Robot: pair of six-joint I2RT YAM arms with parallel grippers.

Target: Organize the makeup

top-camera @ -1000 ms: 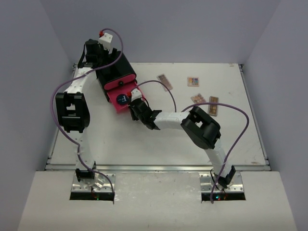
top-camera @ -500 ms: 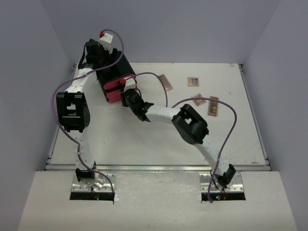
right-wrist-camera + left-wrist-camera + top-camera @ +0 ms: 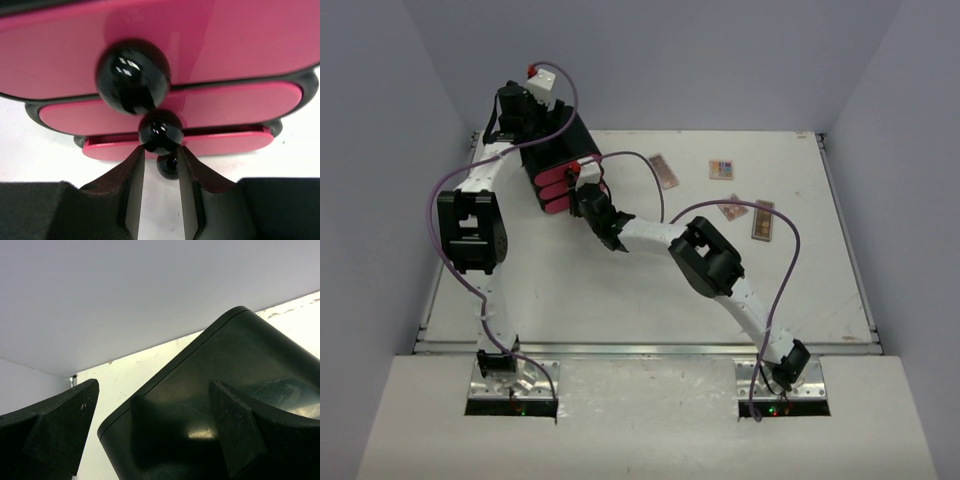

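Right jaws, narrow, touch the chest's [image 3: 560,158] middle knob [image 3: 160,132], grip unclear; left jaws spread wide over its top.

Soft, even light falls from above. The white table [image 3: 620,290] is bright, with only faint shadows beside the chest [image 3: 565,150]. Small glare spots sit on its glossy black knobs [image 3: 132,75], and the wrist views blur up close.

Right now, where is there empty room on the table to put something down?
Bare table: the near strip between the left arm and right arm, and the near right corner short of the palettes. Crowded: far left around the chest, far right among the palettes.
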